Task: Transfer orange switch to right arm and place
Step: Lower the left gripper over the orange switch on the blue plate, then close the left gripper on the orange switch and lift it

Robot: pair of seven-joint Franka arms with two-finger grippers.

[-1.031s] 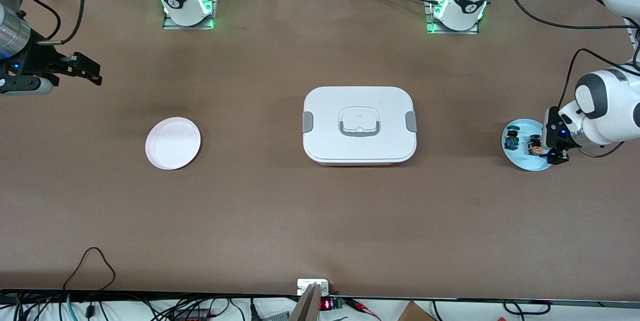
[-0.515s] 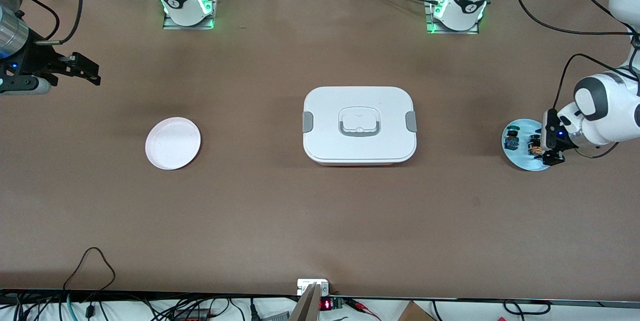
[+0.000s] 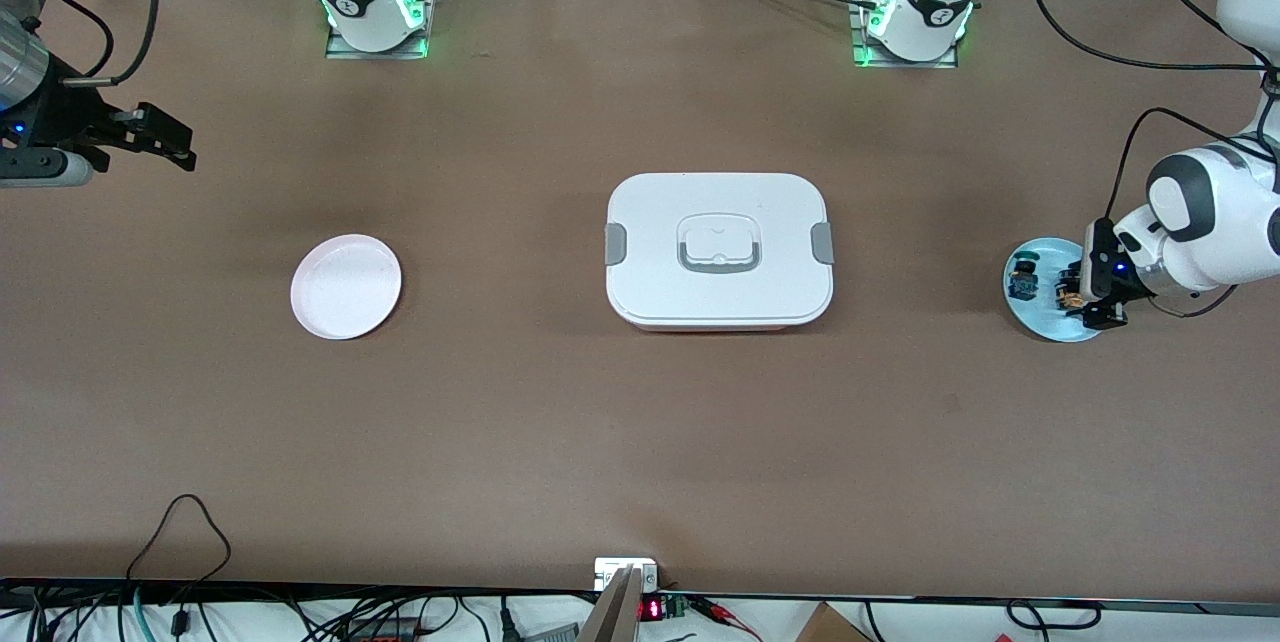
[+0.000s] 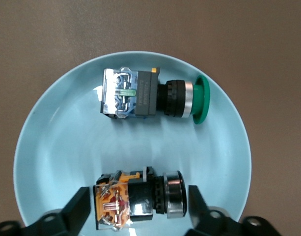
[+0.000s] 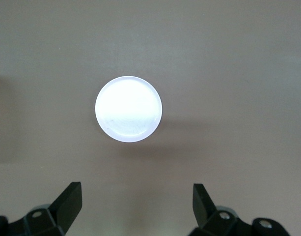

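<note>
A: Where is the orange switch (image 4: 135, 200) right now?

B: It lies on its side on the pale blue plate (image 4: 57, 147), at the left arm's end of the surface (image 3: 640, 442). In the left wrist view it sits at about 6 o'clock on the plate, with the green switch (image 4: 150, 96) up at 12 o'clock, apart from it.

A: And the left claw (image 3: 1090, 300)?

B: Down at the plate, its fingers (image 4: 76, 206) standing on either side of the switch with small gaps showing. Not clamped yet, as far as I can see.

A: How will the switch handle?

B: I judge it light and stiff, hard plastic with a metal ring. The rounded button end looks slippery; the orange end has thin metal contacts that could bend. Better to hold the black middle body and leave one end free for the handover.

A: The right claw (image 3: 160, 134)?

B: Spread wide and empty, waiting over bare surface at the right arm's end, at about 10 o'clock from the white plate (image 3: 346, 286) in the front view.

A: Anything in the way?

B: The white lidded box (image 3: 718, 250) sits mid-surface between the two plates. A carry would need to pass above it. The green switch is close enough to get nudged.
</note>
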